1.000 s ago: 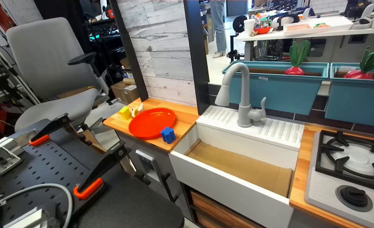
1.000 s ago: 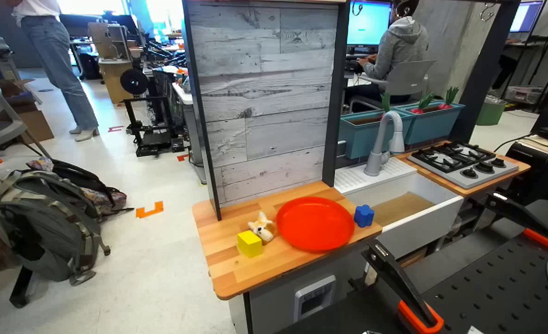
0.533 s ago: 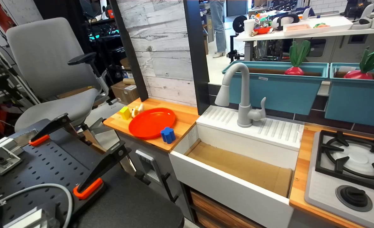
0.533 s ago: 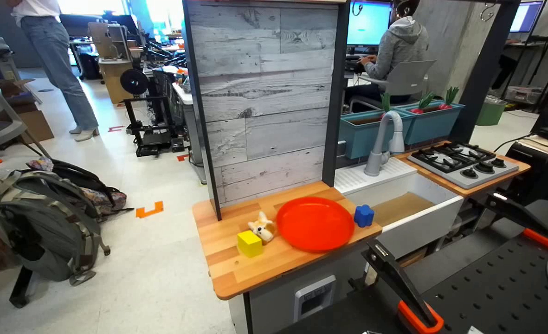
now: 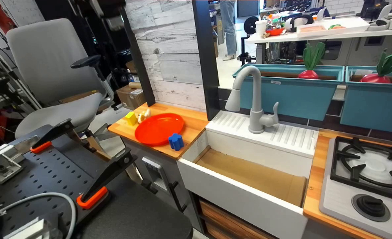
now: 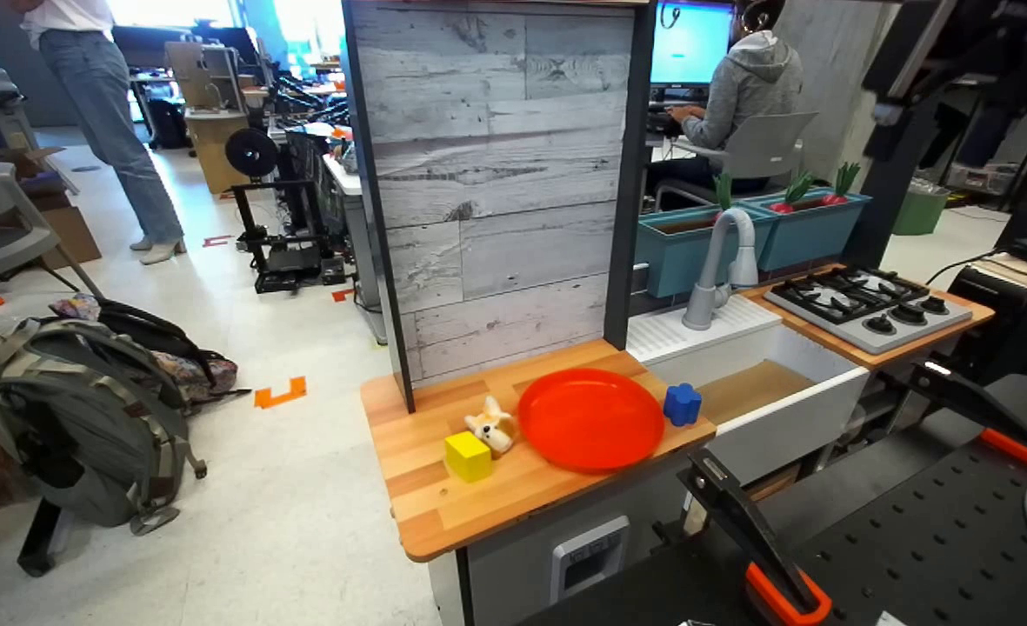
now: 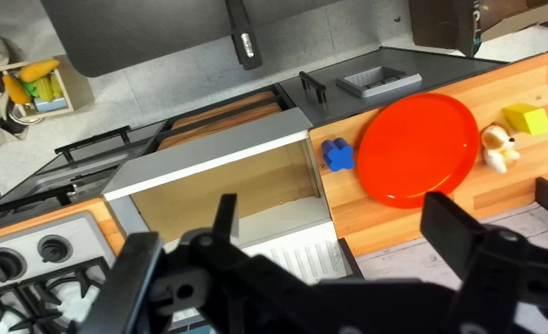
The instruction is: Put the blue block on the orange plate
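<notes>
While block is sitting beside plate, upper-middle wrist frame | gripper is standing jaws-apart | likely handling light, stiff; wanting opposite-lobe pinch

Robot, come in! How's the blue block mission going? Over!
Tool open, holding nothing. Blue block on counter, beside orange plate. Toy dog and yellow block by the plate's opposite edge, probably not in the way.

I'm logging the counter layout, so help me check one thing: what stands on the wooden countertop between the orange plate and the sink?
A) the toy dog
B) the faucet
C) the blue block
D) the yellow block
C: the wrist view shows the blue block on the countertop between the orange plate and the sink.
</notes>
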Motion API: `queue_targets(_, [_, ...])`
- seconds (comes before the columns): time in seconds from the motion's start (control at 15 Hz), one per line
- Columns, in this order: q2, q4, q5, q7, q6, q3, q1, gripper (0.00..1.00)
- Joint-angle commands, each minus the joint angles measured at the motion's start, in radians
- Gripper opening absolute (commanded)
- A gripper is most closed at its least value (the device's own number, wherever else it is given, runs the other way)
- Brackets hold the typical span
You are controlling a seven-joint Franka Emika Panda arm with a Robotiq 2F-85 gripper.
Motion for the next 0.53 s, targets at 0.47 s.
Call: queue_targets(0.47, [0.214,0.076,0.051,0.023,0.094,0.063,0.008,1.0])
